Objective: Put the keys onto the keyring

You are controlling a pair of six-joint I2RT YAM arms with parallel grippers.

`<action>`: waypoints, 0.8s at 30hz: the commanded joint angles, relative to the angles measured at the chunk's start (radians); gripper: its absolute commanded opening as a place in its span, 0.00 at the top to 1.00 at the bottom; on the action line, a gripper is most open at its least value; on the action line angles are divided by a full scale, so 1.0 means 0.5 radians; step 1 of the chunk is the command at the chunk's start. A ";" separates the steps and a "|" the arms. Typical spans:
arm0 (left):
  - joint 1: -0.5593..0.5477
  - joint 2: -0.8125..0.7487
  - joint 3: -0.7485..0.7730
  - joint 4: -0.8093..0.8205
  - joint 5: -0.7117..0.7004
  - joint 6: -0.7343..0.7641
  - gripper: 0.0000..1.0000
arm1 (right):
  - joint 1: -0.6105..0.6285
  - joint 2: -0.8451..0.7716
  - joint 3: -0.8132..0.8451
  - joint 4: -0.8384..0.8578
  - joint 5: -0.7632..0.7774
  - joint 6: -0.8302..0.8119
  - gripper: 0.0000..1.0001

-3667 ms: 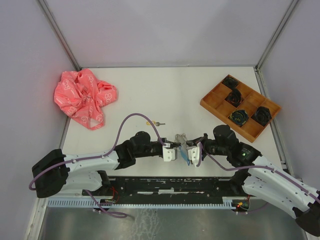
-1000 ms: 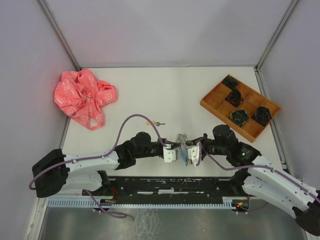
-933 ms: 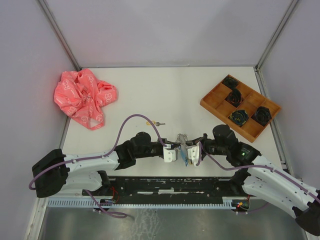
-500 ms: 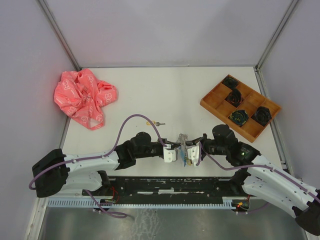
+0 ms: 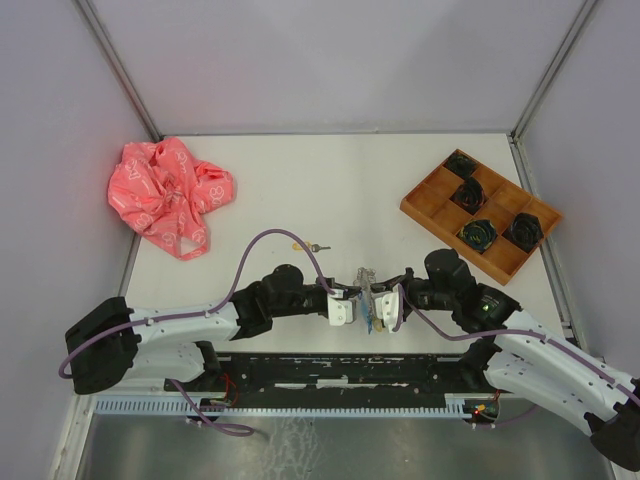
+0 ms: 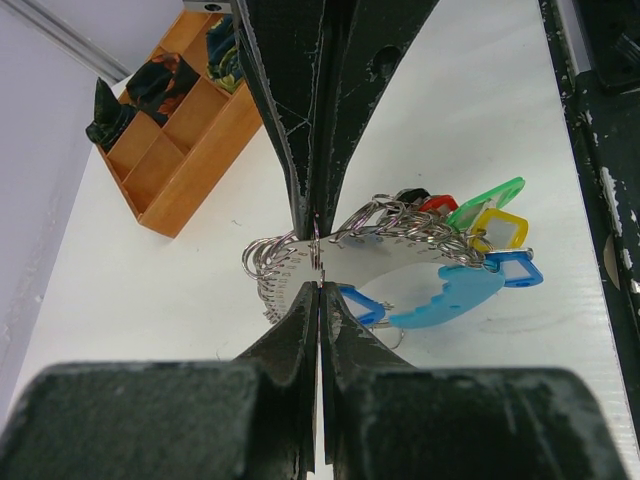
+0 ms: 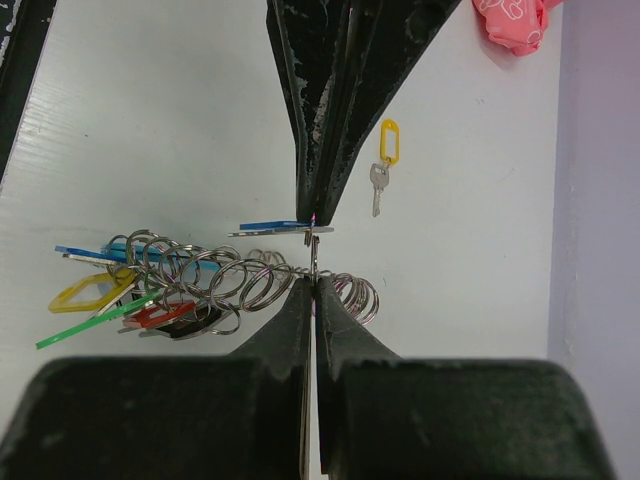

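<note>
Left pincer (image 6: 318,272) pinches keyring (image 6: 385,225); right wrist view shows loose key (image 7: 377,198).

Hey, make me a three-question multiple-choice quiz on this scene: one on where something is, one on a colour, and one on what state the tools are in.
1. Where does the pink bag lie?
A) in a cardboard box
B) at the far left of the table
C) between the two tools

2. What colour is the tag on the loose key?
A) yellow
B) green
C) red

3. How are the left tool and the right tool?
A) both wide open
B) left shut, right open
C) both shut on the ring bundle

Answers:
1 B: the top view shows it crumpled near the left wall.
2 A: the right wrist view shows a yellow tag above the key lying alone.
3 C: in both wrist views the fingers are closed, pinching the bundle from opposite sides.
</note>
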 commanded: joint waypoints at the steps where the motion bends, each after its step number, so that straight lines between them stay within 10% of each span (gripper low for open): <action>1: -0.012 -0.056 0.058 0.054 -0.033 0.099 0.97 | 0.010 -0.022 0.068 0.032 0.004 0.024 0.99; 24: -0.015 -0.089 0.042 0.011 -0.081 0.121 0.97 | 0.011 -0.016 0.075 0.038 0.048 0.091 0.99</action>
